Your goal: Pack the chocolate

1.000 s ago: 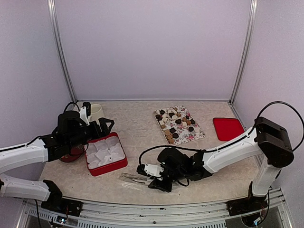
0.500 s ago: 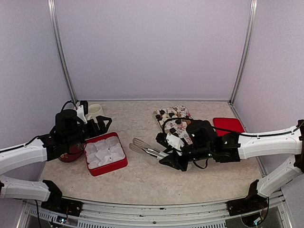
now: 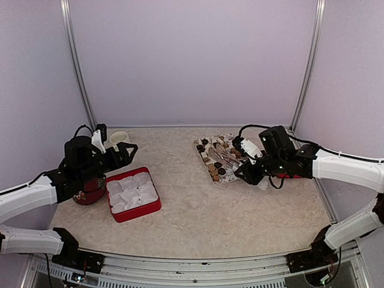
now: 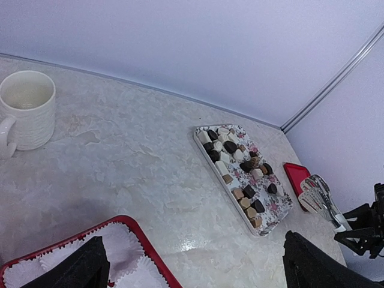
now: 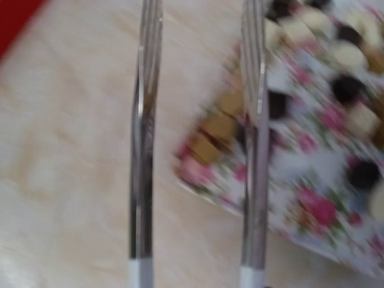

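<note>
The chocolate [image 3: 221, 157] is several small dark, tan and cream pieces on a floral tray [image 3: 211, 175], also in the left wrist view [image 4: 240, 171] and blurred in the right wrist view [image 5: 282, 105]. My right gripper [image 3: 245, 161] holds metal tongs [image 3: 223, 157] with white handles. The two tong arms [image 5: 144, 150] stand apart above the tray's near corner, with nothing between them. My left gripper [image 3: 123, 150] is open and empty, above the back edge of a red box [image 3: 155, 207] lined with empty white paper cups [image 4: 120, 252].
A white mug [image 3: 119, 139] stands at the back left, also in the left wrist view [image 4: 27, 111]. A dark red dish [image 3: 90, 193] lies left of the box under my left arm. A red lid [image 3: 294, 159] lies right of the tray, partly behind my right arm.
My right arm swept with the tongs from the table's front middle to the floral tray at the back right. My left gripper drifted slightly back and left.
</note>
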You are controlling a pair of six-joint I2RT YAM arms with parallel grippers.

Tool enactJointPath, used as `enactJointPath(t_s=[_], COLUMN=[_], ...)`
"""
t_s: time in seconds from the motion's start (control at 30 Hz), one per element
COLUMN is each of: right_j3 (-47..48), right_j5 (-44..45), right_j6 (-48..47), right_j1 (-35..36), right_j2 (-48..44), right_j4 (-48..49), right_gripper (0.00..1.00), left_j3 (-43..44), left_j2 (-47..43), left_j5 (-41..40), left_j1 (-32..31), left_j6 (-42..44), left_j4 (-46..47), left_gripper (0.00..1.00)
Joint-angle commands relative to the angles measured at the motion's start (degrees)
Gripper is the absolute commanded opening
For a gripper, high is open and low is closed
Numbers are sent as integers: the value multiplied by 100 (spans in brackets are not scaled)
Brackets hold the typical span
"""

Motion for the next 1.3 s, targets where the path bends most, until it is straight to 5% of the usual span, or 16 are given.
enactJointPath(t_s=[0.0, 1.27], right_j3=[92, 512], right_j5=[196, -386], right_j6=[103, -289], right_j1=[-416, -1039], right_j2=[94, 1752], right_j4=[-596, -289], right_gripper=[42, 40], left_j3=[-78, -335], left_j2=[-51, 99], left_j5=[189, 588], left_j1=[114, 521], left_j6=[-28, -79], left_j4=[223, 568], left_gripper=[99, 99])
